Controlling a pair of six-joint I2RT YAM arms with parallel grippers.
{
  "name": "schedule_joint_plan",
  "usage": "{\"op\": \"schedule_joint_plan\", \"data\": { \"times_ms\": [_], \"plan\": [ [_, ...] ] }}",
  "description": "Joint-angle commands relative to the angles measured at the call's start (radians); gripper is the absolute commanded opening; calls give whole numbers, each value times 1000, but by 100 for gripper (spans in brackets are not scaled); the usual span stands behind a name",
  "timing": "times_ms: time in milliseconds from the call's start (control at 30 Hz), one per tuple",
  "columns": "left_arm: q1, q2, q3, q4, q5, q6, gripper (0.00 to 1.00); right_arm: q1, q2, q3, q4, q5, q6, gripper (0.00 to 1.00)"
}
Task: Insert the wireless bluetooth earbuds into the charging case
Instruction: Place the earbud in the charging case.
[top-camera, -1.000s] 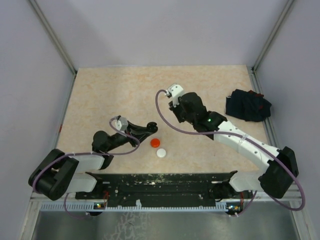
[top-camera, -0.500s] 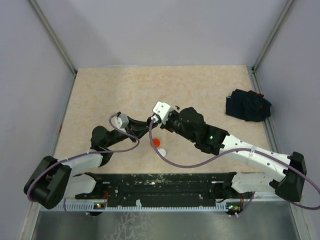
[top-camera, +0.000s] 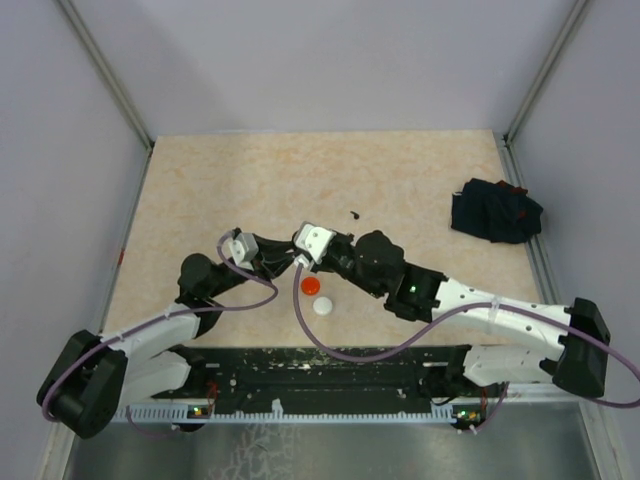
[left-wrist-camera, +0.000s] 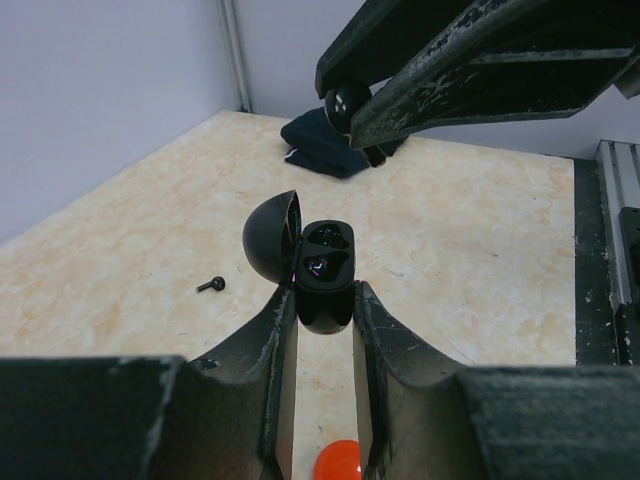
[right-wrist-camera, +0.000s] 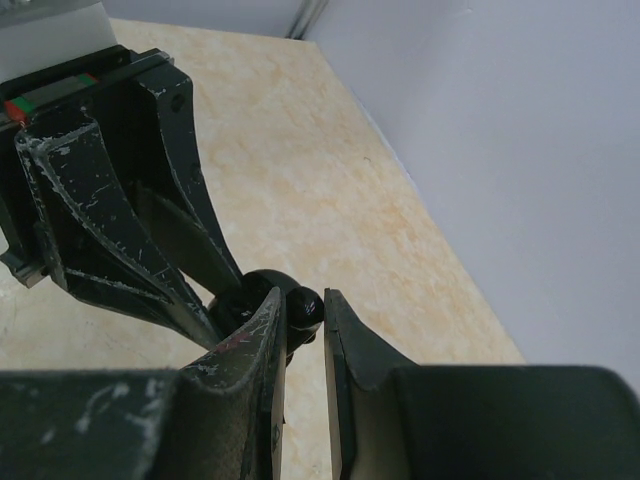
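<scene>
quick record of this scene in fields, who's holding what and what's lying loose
left gripper: shut on the charging case, lid open
right gripper: shut on a black earbud, close to the case
loose earbud: black, lying on the table, apart from both arms
discs: red disc and white disc, near the grippers
cloth bundle: dark navy, far right side

Red disc (left-wrist-camera: 338, 460) cut off by left wrist view's bottom edge. Navy cloth (left-wrist-camera: 318, 148) partly hidden behind right gripper (left-wrist-camera: 352, 112). Loose black earbud (top-camera: 355, 213) too small overhead for detail.
</scene>
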Motion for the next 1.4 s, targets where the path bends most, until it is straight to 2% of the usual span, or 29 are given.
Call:
{"op": "schedule_joint_plan", "data": {
  "times_ms": [0,700,967,1367],
  "plan": [
    [-11,-20,23,5,-14,10,0,13,15,-21,138,21,-13,2],
    [-14,-24,10,88,-1,-69,0,16,71,-72,235,50,2,2],
    [-14,-22,8,109,-27,-108,0,16,56,-64,210,34,43,2],
    [-17,-38,12,44,-94,-68,0,23,45,-25,128,8,120,2]
  ]
}}
